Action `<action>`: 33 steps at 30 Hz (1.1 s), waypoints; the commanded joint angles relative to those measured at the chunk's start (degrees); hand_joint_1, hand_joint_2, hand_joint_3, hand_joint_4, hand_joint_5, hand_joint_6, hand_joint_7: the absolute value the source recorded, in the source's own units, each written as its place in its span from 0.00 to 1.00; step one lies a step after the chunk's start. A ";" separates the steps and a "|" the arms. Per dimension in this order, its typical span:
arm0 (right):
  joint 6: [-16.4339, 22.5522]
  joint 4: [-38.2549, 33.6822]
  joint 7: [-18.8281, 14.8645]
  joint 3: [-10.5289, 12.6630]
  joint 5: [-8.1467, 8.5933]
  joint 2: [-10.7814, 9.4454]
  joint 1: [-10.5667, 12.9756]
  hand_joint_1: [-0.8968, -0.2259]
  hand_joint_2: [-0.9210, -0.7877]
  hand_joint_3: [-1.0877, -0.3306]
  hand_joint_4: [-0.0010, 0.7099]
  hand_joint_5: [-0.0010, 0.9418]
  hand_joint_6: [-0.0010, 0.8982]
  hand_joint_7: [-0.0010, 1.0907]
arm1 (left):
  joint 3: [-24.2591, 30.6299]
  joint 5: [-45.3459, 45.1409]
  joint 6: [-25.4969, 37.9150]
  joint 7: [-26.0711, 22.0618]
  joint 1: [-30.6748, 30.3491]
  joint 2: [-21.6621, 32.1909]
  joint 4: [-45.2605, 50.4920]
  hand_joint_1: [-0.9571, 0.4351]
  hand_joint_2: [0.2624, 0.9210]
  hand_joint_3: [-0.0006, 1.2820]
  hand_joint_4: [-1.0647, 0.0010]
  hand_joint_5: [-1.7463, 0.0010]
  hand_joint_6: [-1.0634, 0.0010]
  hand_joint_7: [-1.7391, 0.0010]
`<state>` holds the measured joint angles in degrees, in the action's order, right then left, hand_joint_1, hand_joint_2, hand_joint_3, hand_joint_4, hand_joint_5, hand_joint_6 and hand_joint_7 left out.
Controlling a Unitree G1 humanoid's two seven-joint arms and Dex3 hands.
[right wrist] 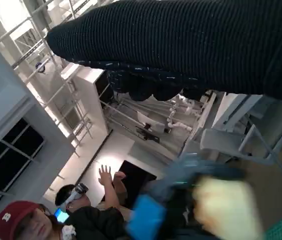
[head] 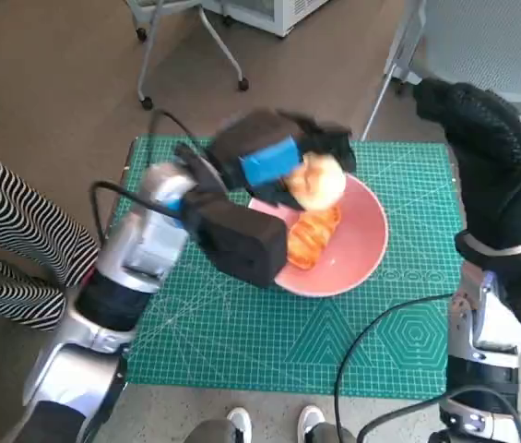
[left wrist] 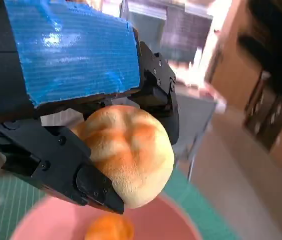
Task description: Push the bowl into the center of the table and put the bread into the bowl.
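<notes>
Head view: L hand [head: 274, 157], blue tape on its back, sits over the pink bowl [head: 357, 254] w/ a round bread roll [head: 315, 182] held at the bowl's 11 o'clock edge. The bowl lies near the middle of the green cutting mat [head: 242, 337], a bit toward 1 o'clock. A second bread piece [head: 311, 235], orange and striped, lies inside the bowl at about its centre.

L wrist view shows what head view hides: black fingers [left wrist: 81, 180] wrap under and behind the roll [left wrist: 131, 160], a firm hold, roll clear above the bowl floor [left wrist: 165, 225]; the orange piece [left wrist: 108, 229] peeks below it.

R hand [head: 481, 138], black glove, is raised at the mat's 2 o'clock corner, off the bowl. Its fingers: can't tell, curled or apart, in either view. R wrist view shows only the glove band [right wrist: 195, 45], the L hand as a blur, plus people [right wrist: 81, 205] seated beyond. Striped trouser legs [head: 11, 240] stand at 9 o'clock of the table.
</notes>
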<state>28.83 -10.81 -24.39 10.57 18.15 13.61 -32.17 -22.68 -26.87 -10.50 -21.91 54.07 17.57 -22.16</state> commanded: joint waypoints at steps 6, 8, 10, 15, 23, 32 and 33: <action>-0.23 0.58 0.58 -0.13 -0.96 -0.10 1.79 0.36 0.00 0.61 0.18 0.00 0.00 0.55 | -2.90 -0.72 -1.82 -3.23 2.53 -2.41 -10.02 0.68 0.95 0.15 0.54 0.34 0.63 0.30; -0.36 0.78 0.71 -0.10 -0.95 -0.08 1.86 0.36 0.00 0.61 0.18 0.00 0.00 0.55 | -3.44 -1.01 0.04 -5.31 2.37 -2.45 -9.95 0.64 0.84 0.16 0.71 0.65 0.77 0.53; -0.50 0.93 0.82 -0.04 -0.90 -0.02 1.92 0.36 0.00 0.61 0.18 0.00 0.00 0.56 | -4.04 -1.56 2.21 -7.38 2.17 -2.28 -8.89 0.59 0.81 0.14 0.78 0.81 0.84 0.65; -0.81 1.59 1.11 0.00 -0.81 -0.01 2.21 0.36 0.00 0.61 0.18 0.00 0.00 0.56 | -4.99 -3.26 3.42 -9.45 1.43 -1.20 -5.86 0.45 0.82 0.08 0.88 0.97 0.91 0.77; -0.96 1.89 1.65 -0.23 -0.89 -0.36 2.23 0.37 0.00 0.61 0.17 0.00 0.00 0.56 | -3.71 -1.71 1.36 -10.38 0.29 0.12 -4.36 0.21 0.97 0.06 0.96 1.00 0.95 0.81; -1.33 2.06 1.91 -0.31 -0.56 -0.51 2.09 0.37 0.00 0.61 0.17 0.00 0.00 0.56 | 1.04 3.16 2.18 -12.77 -0.07 2.02 -1.00 0.10 1.00 0.15 0.98 1.00 0.99 0.81; -1.37 2.06 1.91 -0.31 -0.51 -0.53 2.06 0.36 0.00 0.61 0.17 0.00 0.00 0.56 | 1.89 4.22 2.16 -13.10 0.03 2.22 -0.89 0.08 1.00 0.17 0.99 1.00 0.99 0.82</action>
<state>28.36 -8.84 -22.79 10.49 17.80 13.32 -31.09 -23.62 -25.69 -8.59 -33.92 54.29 18.52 -24.53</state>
